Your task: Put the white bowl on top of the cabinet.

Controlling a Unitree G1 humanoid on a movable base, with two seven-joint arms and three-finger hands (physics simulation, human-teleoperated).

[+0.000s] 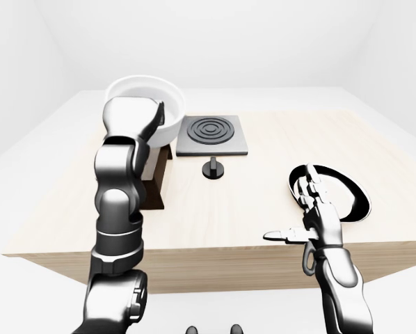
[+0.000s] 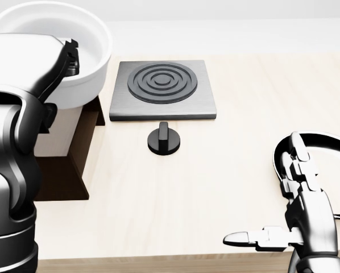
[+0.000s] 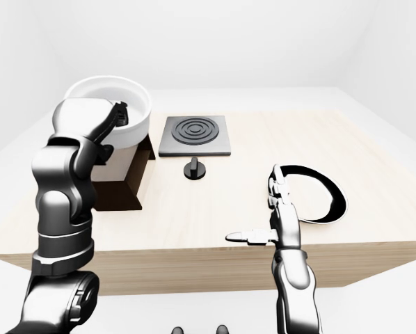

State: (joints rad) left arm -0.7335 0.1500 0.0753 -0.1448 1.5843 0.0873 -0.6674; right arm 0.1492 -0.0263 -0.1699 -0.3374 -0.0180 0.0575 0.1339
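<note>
The white bowl (image 2: 50, 23) hangs at the top left of the head view, above the dark brown cabinet (image 2: 67, 182). My left hand (image 2: 62, 62) is shut on the bowl's near rim, thumb on the outside wall. The arm and bowl hide most of the cabinet's top. I cannot tell whether the bowl touches the cabinet. At the lower right, my right hand (image 2: 275, 205) stays open with fingers spread and nothing in it.
A grey hob plate with black rings (image 2: 163, 88) lies right of the bowl, with a black knob (image 2: 164, 139) below it. A black pan with a pale inside (image 2: 329, 170) sits at the right edge behind my right hand. The table's near edge (image 2: 158, 264) runs along the bottom.
</note>
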